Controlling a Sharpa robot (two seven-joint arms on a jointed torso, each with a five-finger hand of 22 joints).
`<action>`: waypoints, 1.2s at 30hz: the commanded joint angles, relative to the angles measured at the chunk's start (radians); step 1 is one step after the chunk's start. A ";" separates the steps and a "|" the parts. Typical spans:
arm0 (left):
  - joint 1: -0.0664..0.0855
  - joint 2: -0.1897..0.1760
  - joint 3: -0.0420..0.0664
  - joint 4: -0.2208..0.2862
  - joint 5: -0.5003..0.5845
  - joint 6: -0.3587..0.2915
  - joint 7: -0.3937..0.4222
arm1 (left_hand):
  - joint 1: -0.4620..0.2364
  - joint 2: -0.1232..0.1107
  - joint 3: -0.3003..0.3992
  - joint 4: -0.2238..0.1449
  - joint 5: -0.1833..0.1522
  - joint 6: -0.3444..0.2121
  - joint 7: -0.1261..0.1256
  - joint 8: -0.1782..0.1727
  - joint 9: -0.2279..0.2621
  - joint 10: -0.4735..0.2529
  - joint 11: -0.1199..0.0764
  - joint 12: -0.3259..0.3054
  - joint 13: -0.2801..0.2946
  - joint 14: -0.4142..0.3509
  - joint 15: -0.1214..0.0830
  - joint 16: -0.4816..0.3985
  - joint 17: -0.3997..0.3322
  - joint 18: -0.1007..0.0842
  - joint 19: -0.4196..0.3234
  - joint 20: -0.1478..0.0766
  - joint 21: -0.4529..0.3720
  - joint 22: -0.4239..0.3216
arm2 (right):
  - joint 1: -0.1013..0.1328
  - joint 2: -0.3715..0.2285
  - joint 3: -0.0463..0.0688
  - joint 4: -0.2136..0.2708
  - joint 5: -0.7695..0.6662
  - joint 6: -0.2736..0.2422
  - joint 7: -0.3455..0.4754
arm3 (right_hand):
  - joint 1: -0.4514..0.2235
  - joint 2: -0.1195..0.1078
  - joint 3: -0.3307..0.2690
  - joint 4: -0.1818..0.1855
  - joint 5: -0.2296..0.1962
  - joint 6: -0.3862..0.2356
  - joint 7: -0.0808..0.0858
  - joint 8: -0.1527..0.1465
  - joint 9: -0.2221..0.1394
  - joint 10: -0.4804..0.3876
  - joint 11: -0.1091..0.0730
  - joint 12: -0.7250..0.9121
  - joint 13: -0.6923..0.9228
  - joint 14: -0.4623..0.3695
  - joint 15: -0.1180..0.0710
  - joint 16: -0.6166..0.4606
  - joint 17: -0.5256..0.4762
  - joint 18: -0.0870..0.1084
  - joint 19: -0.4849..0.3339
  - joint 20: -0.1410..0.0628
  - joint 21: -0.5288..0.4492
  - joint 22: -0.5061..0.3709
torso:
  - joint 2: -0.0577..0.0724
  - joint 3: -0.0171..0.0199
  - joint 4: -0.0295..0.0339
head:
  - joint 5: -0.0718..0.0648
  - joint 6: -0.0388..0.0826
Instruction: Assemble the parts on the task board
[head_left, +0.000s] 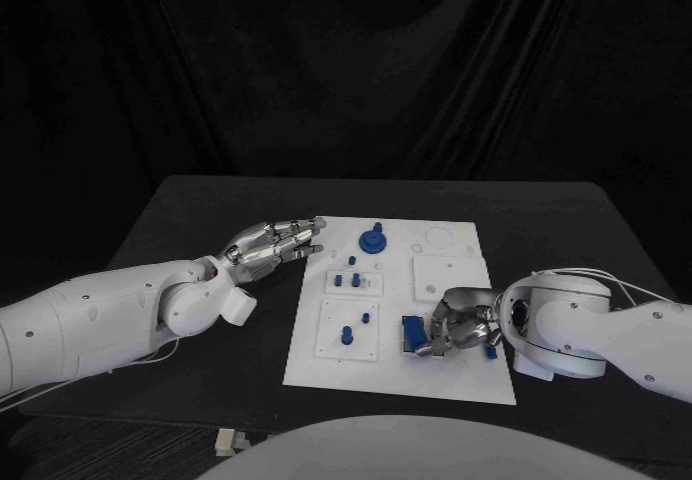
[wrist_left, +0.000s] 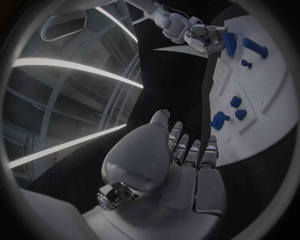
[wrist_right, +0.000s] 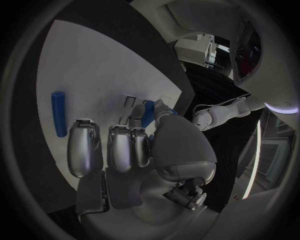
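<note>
The right hand (head_left: 459, 325) sat low and right of centre in the head view, over the near right part of the task board (head_left: 447, 380), with its fingers curled down round a blue block (head_left: 413, 334) standing at the board's lower middle. In the right wrist view its fingertips (wrist_right: 139, 111) were bunched against a blue piece (wrist_right: 148, 112); whether they truly pinched it or only touched it could not be told. A blue rod (wrist_right: 59, 113) lay loose on the white plate, well apart from those fingers.

To do this step well, I judged, the hand ought to settle its hold before lifting or pressing: close evenly from both sides, keep the block upright, and bring it squarely over its seat, not shove it sideways across the plate. A tilted part would likely jam.

The left hand (head_left: 271, 243) hung at the left of centre in the head view, just beside the board's far left corner, holding nothing, its fingers loosely extended toward the plate. It might steady that edge if the board slid.

Farther out, a round blue knob (head_left: 372, 240) stood near the board's upper edge, and small blue pegs (head_left: 349, 279) stood in the left column.
</note>
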 joint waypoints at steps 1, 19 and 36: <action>-0.002 0.002 0.001 0.001 0.004 0.018 0.006 | 0.001 0.009 0.006 0.001 0.006 0.004 0.005 0.004 0.000 0.001 0.009 0.007 0.001 0.000 0.009 0.002 0.000 0.012 0.009 0.000 0.003 0.001 | -0.005 0.005 0.000 -0.003 -0.009 0.003 -0.001 | -0.001 0.015 0.000 0.001 0.005 -0.005 -0.001 0.009 0.004 0.107 -0.008 0.003 0.263 0.079 -0.006 0.000 0.133 0.010 0.035 -0.007 -0.003 0.208 | 0.000 0.0000 0.0000 | 0.001 0.000; -0.002 0.001 0.001 0.000 0.004 0.020 0.003 | 0.000 0.011 0.007 0.001 0.006 0.004 0.006 0.005 0.000 0.001 0.011 0.007 0.001 0.000 0.008 0.002 0.000 0.012 0.010 0.001 0.004 0.003 | -0.013 0.028 0.000 -0.015 -0.009 0.001 -0.011 | 0.005 0.024 0.000 -0.002 0.004 0.000 -0.004 0.010 0.011 0.107 -0.010 0.003 0.263 0.078 -0.007 -0.002 0.129 0.011 0.034 -0.008 -0.006 0.207 | 0.000 0.0000 0.0001 | 0.004 0.000; -0.005 0.000 0.001 -0.003 0.004 0.024 -0.002 | 0.000 0.013 0.009 0.002 0.007 0.006 0.006 0.006 0.000 0.002 0.011 0.008 0.001 0.000 0.008 0.003 0.000 0.012 0.011 0.001 0.005 0.003 | -0.007 -0.053 0.001 0.055 -0.015 -0.045 0.022 | -0.046 -0.008 -0.050 0.037 -0.037 -0.005 -0.002 -0.005 0.030 0.107 -0.009 0.003 0.263 0.083 -0.007 0.009 0.153 0.008 0.039 -0.009 0.006 0.211 | 0.000 0.0000 0.0000 | 0.010 0.000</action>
